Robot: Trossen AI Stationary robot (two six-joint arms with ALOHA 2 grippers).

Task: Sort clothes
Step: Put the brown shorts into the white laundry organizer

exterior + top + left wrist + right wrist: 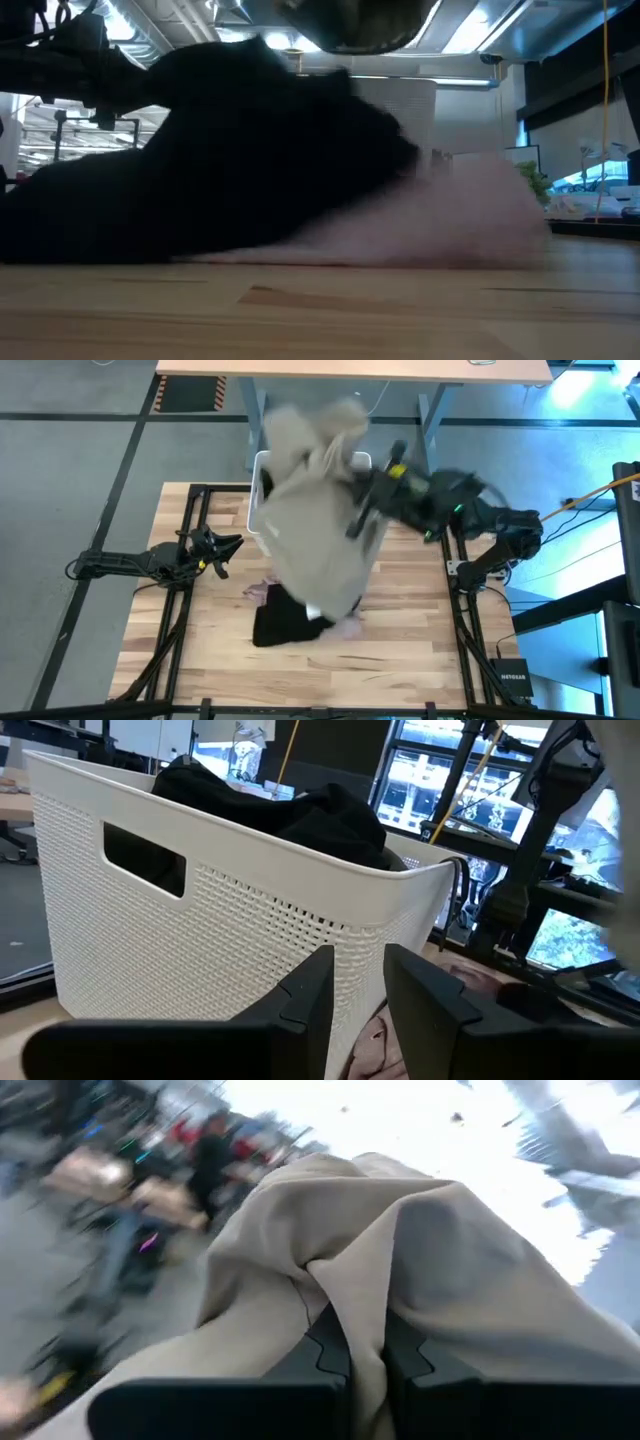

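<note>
Your right end effector (365, 1355) is clamped on the beige garment (320, 510), which hangs below it over the tub (250, 920). You're mid-carry; next, I'd say, lower and let go inside. Your left end effector (355, 990) waits beside the tub, fingers apart. Black clothes (290, 622) lie on the table (400, 650).

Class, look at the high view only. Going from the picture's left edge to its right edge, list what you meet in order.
Left gripper, idle → white tub → beige garment, lifted → right gripper, jaws pinching that fabric → right arm's base.
</note>
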